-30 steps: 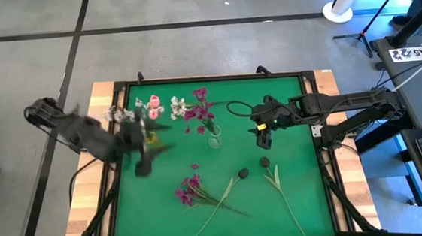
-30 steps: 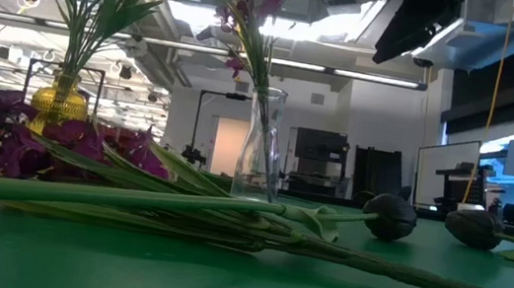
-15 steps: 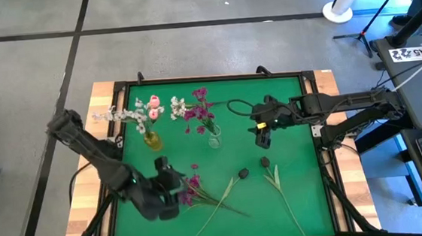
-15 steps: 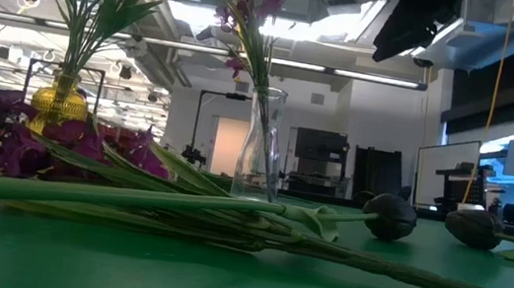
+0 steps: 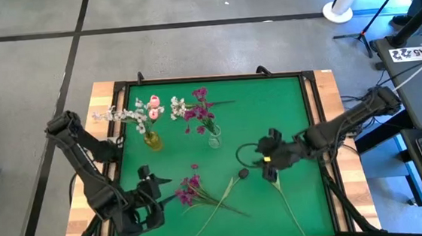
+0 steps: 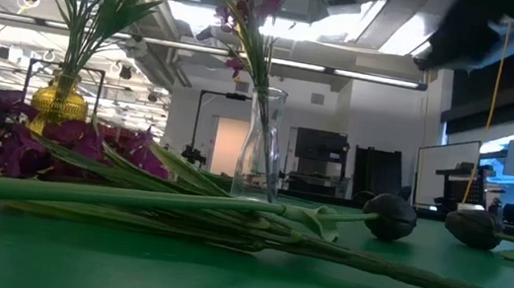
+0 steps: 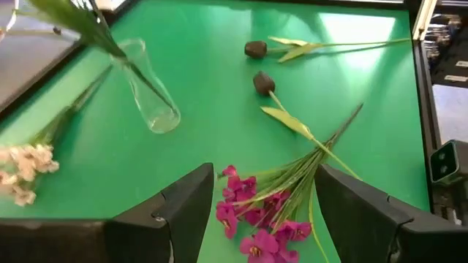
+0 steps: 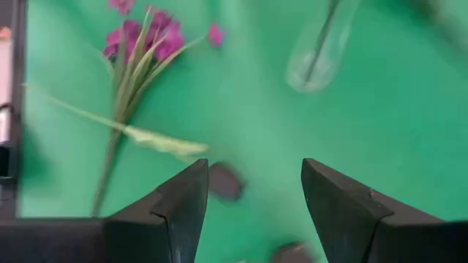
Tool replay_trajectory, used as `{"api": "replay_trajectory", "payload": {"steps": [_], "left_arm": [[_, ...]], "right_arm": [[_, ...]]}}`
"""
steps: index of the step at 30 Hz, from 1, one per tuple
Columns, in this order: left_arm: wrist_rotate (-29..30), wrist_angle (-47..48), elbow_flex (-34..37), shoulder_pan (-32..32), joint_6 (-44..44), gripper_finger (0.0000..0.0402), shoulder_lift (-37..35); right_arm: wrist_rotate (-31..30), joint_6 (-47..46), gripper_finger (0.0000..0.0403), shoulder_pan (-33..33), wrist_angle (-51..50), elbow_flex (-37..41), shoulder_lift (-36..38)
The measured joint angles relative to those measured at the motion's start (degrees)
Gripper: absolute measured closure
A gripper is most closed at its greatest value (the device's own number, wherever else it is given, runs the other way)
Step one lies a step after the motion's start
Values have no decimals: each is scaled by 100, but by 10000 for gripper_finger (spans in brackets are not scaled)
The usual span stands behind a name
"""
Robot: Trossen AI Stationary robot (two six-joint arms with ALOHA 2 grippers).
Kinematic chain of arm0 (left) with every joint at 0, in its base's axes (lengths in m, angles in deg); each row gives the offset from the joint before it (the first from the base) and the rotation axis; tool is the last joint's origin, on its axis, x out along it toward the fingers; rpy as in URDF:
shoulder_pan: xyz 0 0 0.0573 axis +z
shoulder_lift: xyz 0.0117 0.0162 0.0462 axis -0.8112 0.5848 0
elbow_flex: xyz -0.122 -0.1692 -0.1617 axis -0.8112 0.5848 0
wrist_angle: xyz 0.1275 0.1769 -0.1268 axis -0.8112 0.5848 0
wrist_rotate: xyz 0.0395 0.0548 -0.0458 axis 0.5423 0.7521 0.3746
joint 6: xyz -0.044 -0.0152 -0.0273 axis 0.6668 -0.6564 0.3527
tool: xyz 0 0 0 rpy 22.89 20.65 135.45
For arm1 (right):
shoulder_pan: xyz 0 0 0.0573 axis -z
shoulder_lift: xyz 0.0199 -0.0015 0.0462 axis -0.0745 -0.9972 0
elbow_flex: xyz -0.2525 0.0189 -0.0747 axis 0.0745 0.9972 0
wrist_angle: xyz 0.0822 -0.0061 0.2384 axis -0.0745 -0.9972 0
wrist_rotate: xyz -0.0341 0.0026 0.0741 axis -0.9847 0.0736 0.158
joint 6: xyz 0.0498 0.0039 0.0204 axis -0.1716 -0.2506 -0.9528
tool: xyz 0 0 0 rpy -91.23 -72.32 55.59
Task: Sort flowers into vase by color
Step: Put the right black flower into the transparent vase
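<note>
A magenta sprig (image 5: 190,189) lies flat on the green mat near its front, with its stems running toward the right. Two dark-headed flowers (image 5: 243,173) (image 7: 255,50) lie beside it. My left gripper (image 5: 158,188) hangs open just left of the magenta sprig (image 7: 256,226), which shows ahead between its fingers. My right gripper (image 5: 264,159) hangs open over the dark heads (image 8: 223,181). A yellow vase (image 5: 152,140) holds white and pink flowers. A clear glass vase (image 5: 214,140) holds magenta ones.
A raised dark frame (image 5: 313,117) borders the mat, with wooden table edge (image 5: 90,210) outside it. The two vases stand upright at the far left and far middle (image 6: 261,154) (image 6: 58,103). A long green stem (image 5: 290,210) runs toward the near right corner.
My left gripper has swung from beside the yellow vase toward the near edge and down, and turned, ending left of the magenta sprig. My right gripper has moved from the far right of the mat toward the near edge, over the dark heads. The flowers have stayed put.
</note>
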Motion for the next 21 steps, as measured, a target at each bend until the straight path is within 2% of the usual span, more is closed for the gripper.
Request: {"api": "replay_trajectory", "payload": {"steps": [5,8,14,21], "left_arm": [[-344,-1067,823,-17,14,189,-149],[-594,-2069,1293,-19,-350,202,-311],[-831,-3802,2061,-45,-1292,210,-808],[-869,-5025,2963,-47,-1627,210,-1447]], "right_arm": [[614,-1241,185,-270,723,915,-2],[854,-2037,185,-459,636,1162,-2],[1008,-3329,185,-809,39,1227,-109],[1476,-3974,185,-1123,22,1225,-637]]}}
